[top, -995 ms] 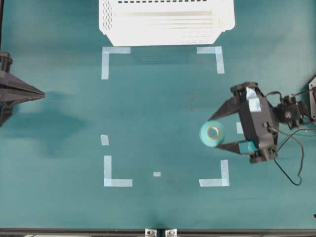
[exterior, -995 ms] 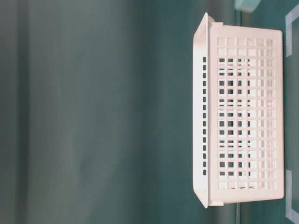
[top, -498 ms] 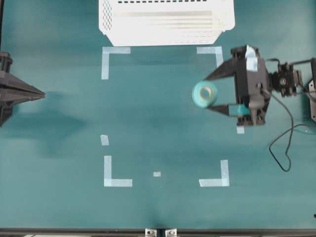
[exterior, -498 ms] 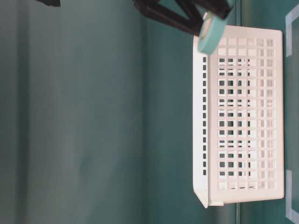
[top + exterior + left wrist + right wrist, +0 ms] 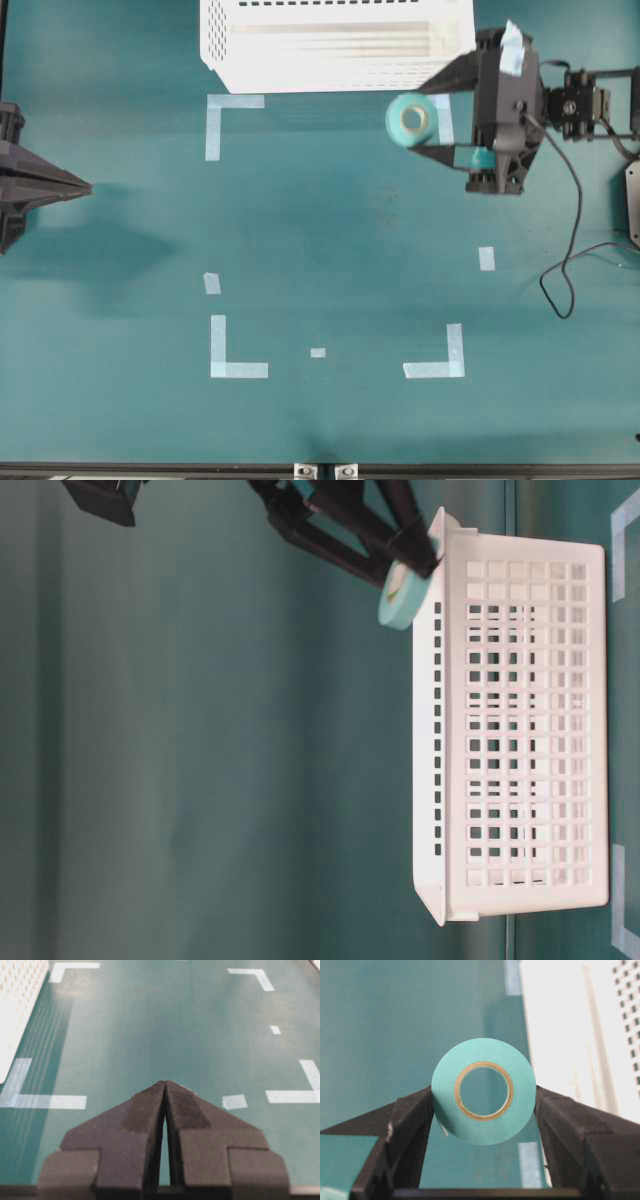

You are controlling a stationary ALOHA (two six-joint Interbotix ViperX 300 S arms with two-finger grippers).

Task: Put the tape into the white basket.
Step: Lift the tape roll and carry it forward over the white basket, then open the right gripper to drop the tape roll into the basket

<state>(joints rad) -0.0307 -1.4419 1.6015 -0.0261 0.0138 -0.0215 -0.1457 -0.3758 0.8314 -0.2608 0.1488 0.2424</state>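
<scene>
The tape (image 5: 411, 120), a light teal roll with a pale core, hangs above the table with my right gripper (image 5: 428, 118) shut on it, one finger on each side of the roll (image 5: 484, 1091). It sits just off the front right corner of the white basket (image 5: 230, 45), which fills the top middle of the overhead view. In the table-level view the tape (image 5: 400, 598) is level with the rim of the white basket (image 5: 437, 730), just outside it. My left gripper (image 5: 85, 189) rests at the far left edge, its fingers (image 5: 145, 1110) pressed together with nothing between them.
Pale tape corner marks (image 5: 236, 102) outline a rectangle on the teal table, with small strips (image 5: 486, 258) near its edges. A black cable (image 5: 566, 270) loops down behind the right arm at the right edge.
My right gripper has carried the tape over the table toward the basket, from the marked rectangle's lower right to the basket's front right corner. The left arm has stayed still.
</scene>
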